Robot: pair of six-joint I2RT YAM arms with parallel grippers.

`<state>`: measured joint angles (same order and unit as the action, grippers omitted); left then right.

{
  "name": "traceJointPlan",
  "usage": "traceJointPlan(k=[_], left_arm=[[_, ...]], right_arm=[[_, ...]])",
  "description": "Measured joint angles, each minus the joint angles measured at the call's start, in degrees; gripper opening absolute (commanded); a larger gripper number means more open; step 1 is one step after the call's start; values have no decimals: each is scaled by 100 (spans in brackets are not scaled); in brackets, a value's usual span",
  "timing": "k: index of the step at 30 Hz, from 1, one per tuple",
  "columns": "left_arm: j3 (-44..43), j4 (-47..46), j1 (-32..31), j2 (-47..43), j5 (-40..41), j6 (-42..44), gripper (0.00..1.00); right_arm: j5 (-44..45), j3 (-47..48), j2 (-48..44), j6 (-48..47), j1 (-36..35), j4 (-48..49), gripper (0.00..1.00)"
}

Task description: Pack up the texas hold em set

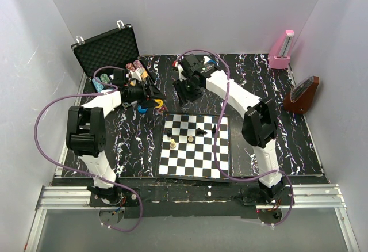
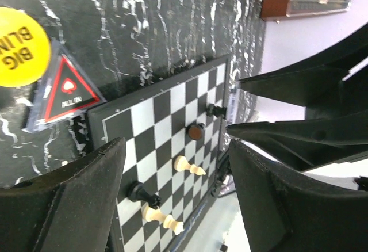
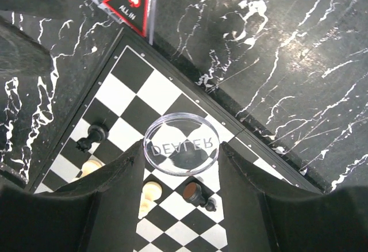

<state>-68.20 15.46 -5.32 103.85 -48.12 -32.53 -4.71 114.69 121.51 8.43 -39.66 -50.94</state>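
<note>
The black foam-lined case [image 1: 106, 48] stands open at the back left, with multicoloured chips [image 1: 135, 68] in front of it. My right gripper [image 3: 181, 155] is shut on a clear round disc marked DEALER [image 3: 181, 142], held above the chessboard's corner. My left gripper [image 2: 175, 168] is open with nothing between its fingers [image 2: 77, 200]; it hovers over the board's edge. A yellow BIG BLIND disc [image 2: 20, 48] and a red-and-black triangular ALL IN token [image 2: 66, 91] lie on the mat just beyond it. The top view shows both grippers [image 1: 150, 96] [image 1: 185, 90] between case and board.
A black-and-white chessboard [image 1: 190, 160] with a few pieces lies at the front centre. A pink metronome [image 1: 282, 50] and a brown one [image 1: 302, 94] stand at the right. A blue disc [image 1: 142, 110] lies next to the left gripper. White walls enclose the marbled mat.
</note>
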Motion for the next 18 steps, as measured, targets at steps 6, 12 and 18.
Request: traceJointPlan(k=[6, 12, 18], left_arm=[[-33, -223, -35, 125, -555, -140, 68], [-33, -455, -129, 431, -960, -293, 66], [-33, -608, -302, 619, -1296, -424, 64]], right_arm=[[-219, -4, -35, -267, -118, 0, 40], [-352, -7, -105, -468, -219, -2, 40], [-442, -7, -216, -612, -280, 0, 40]])
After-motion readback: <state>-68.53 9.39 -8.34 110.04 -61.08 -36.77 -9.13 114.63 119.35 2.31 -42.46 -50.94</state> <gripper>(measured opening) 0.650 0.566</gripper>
